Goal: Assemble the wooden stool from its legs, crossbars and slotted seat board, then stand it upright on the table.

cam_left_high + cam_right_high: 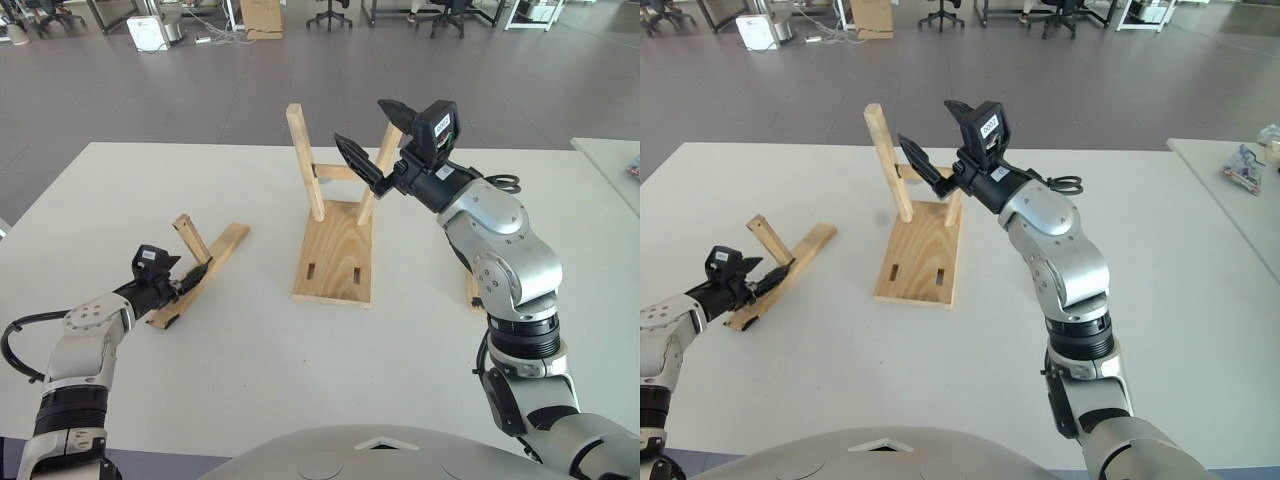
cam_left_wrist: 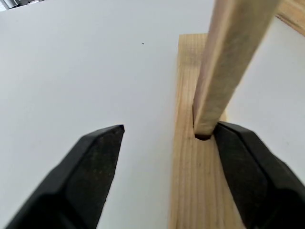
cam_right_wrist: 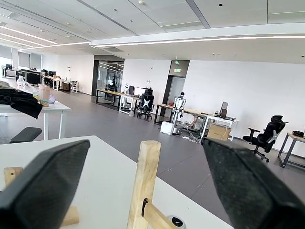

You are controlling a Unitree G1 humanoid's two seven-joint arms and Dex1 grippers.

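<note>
On the left, our left gripper (image 1: 190, 279) spreads open over a flat pale plank (image 1: 222, 250), gripping nothing. The wrist view adds one finger (image 2: 248, 167) touching the square peg (image 2: 224, 71). The grained seat board (image 1: 335, 255) lies mid-table. Our right gripper (image 1: 358, 120) gapes empty near its upright legs (image 1: 382, 155).

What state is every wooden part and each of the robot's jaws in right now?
Seat board: lying flat, two near slots empty.
Two legs: standing in the board's far end, joined by a crossbar.
Loose leg: lying on the table, short bar sticking up from it.
Left gripper: jaws open, at the loose leg.
Right gripper: jaws open, by one standing leg's top.
</note>
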